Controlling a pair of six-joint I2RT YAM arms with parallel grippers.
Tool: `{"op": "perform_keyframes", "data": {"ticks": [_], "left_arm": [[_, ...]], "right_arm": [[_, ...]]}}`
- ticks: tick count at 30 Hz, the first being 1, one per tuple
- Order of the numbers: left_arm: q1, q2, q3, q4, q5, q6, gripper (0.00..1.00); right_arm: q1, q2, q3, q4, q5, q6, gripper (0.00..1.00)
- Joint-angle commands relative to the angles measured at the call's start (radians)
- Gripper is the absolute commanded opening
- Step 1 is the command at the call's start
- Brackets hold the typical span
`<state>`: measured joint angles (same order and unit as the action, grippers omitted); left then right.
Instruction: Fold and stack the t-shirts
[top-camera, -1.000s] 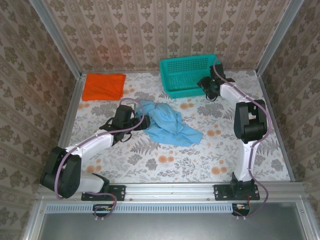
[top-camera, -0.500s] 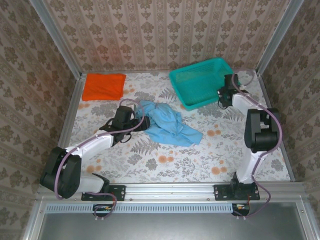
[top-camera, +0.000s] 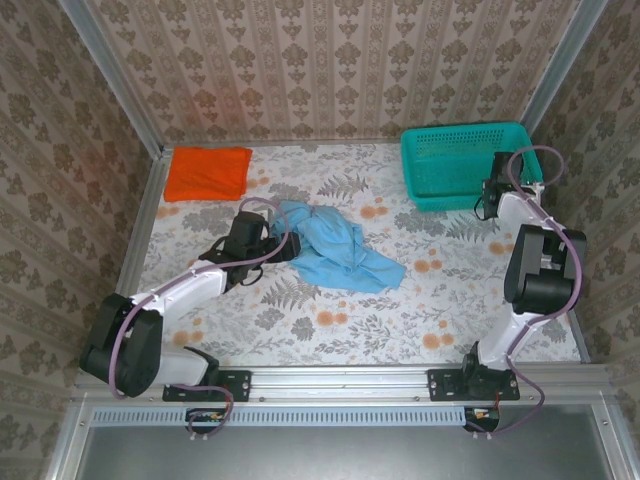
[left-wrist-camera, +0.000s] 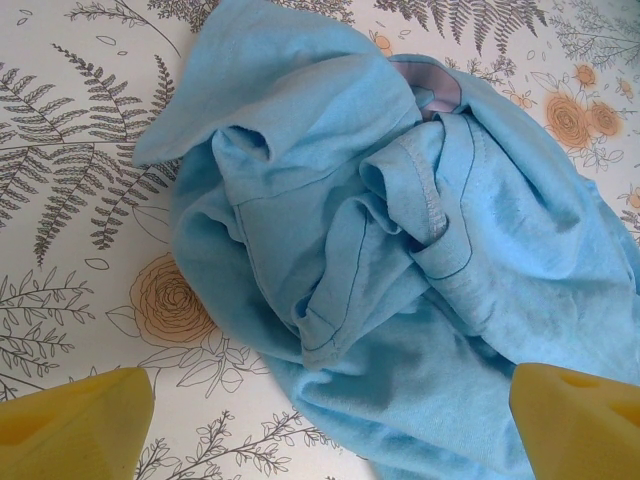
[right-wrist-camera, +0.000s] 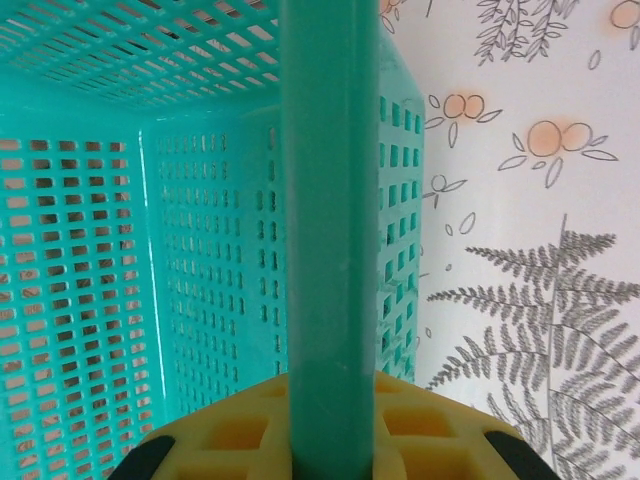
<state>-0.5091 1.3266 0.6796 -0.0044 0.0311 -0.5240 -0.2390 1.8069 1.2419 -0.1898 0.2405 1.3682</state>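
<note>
1. Far-L corner of table (top-camera: 400, 320): orange shirt (top-camera: 208, 172), folded flat to a neat rectangle, well apart from R arm.
2. L of centre: L gripper (top-camera: 278, 240), low over table, pointed at blue shirt (top-camera: 335, 250). Jaws spread wide, nothing pinched. Wrist cam: yellow fingertips (left-wrist-camera: 75, 420) in bottom corners, one over bare table, other over cloth at shirt's near edge.
3. Mid-table, a bit L of centre: blue shirt again, a crumpled heap, unfolded, hems and seams bunched up, pale neck lining showing near top. Well apart from orange shirt.
4. Far-R corner: teal mesh basket (top-camera: 415, 170), upright, open side up, against back wall.
5. R side: R gripper (top-camera: 492, 192) at basket's near rim. Jaws pressed together on rim (right-wrist-camera: 330, 150). Wrist cam: rim strip runs straight up between yellow pads (right-wrist-camera: 235, 425).
</note>
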Motion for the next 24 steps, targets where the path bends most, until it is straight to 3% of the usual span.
{"op": "perform_keyframes", "data": {"ticks": [1, 10, 24], "left_arm": [[0.000, -0.004, -0.005, 0.017, 0.010, 0.001, 0.93], [0.000, 0.008, -0.002, 0.016, 0.003, 0.010, 0.93], [0.003, 0.025, 0.001, 0.017, -0.030, 0.009, 0.94]], "right_arm": [[-0.014, 0.073, 0.105, -0.001, 0.032, -0.014, 0.02], [-0.046, 0.233, 0.293, -0.052, 0.012, -0.023, 0.03], [-0.119, 0.311, 0.425, -0.103, 0.001, -0.116, 0.10]]}}
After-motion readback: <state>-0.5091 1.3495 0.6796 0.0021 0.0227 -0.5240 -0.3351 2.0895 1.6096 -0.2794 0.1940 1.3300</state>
